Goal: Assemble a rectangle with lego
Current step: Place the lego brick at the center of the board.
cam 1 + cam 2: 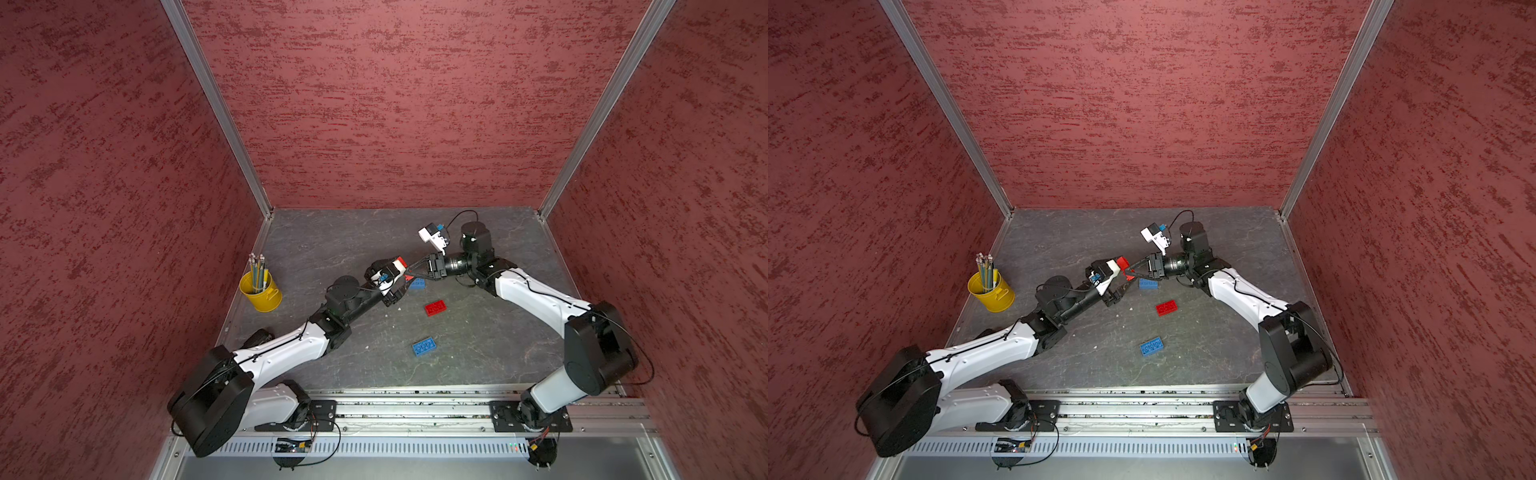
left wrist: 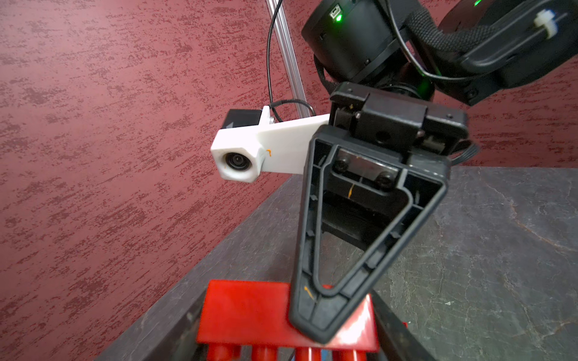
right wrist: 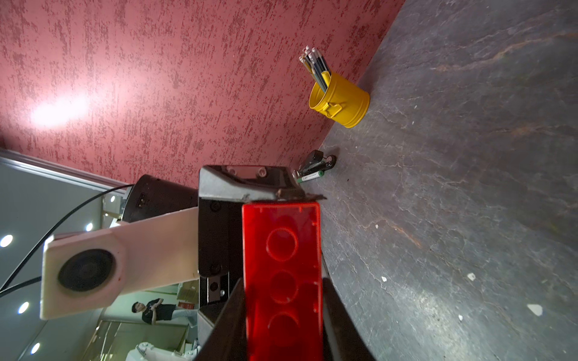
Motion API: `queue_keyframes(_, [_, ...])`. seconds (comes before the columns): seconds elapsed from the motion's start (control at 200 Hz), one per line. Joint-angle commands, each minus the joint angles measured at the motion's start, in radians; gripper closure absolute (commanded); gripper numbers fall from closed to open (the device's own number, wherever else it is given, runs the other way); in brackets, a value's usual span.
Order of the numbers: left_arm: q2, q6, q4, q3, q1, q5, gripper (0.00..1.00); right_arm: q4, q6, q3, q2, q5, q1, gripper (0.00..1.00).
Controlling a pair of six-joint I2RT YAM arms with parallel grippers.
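Red brick is hanging mid-air btwn the two claws, over the far-middle of the table. Right gripper is clenching it by its long sides, w/ the hollow underside facing the right wrist view. Left gripper is flanking the same brick, a finger on each side in the left wrist view; can't tell whether it's actually squeezing.

Reads as a handover/regrip. So right shouldn't be letting go until left is biting firm. Left should be taking the free end w/o crossing right's fingers, holding the brick level so it's ready for pressing onto another.

Rest of the lego is lying on the table, all apart, nothing joined:
- blue brick just beside the claws
- red one nearer the middle
- second blue closest to the robot

Only container: yellow cup, standing upright near the left wall. It's holding a bunch of pencils, no bricks in it.
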Motion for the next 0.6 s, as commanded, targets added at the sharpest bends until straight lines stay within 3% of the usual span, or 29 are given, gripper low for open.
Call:
queue_keyframes(0.0, [-0.012,0.002,-0.012,0.003,-0.005,-0.001,0.38,0.027,0.005,0.005,0.014,0.007,0.005,0.72])
queue_keyframes(0.2, [-0.025,0.006,-0.059,0.004,-0.006,-0.007,0.42,0.044,0.003,0.014,0.024,0.035,0.006,0.56])
queue_keyframes(0.381, [-0.058,-0.017,-0.206,0.004,-0.008,0.003,0.47,0.038,-0.007,0.046,0.014,0.115,-0.018,0.45])
queue_keyframes(0.596, [-0.097,-0.014,-0.645,0.083,-0.063,-0.033,0.47,-0.080,-0.056,0.110,0.004,0.317,-0.105,0.42])
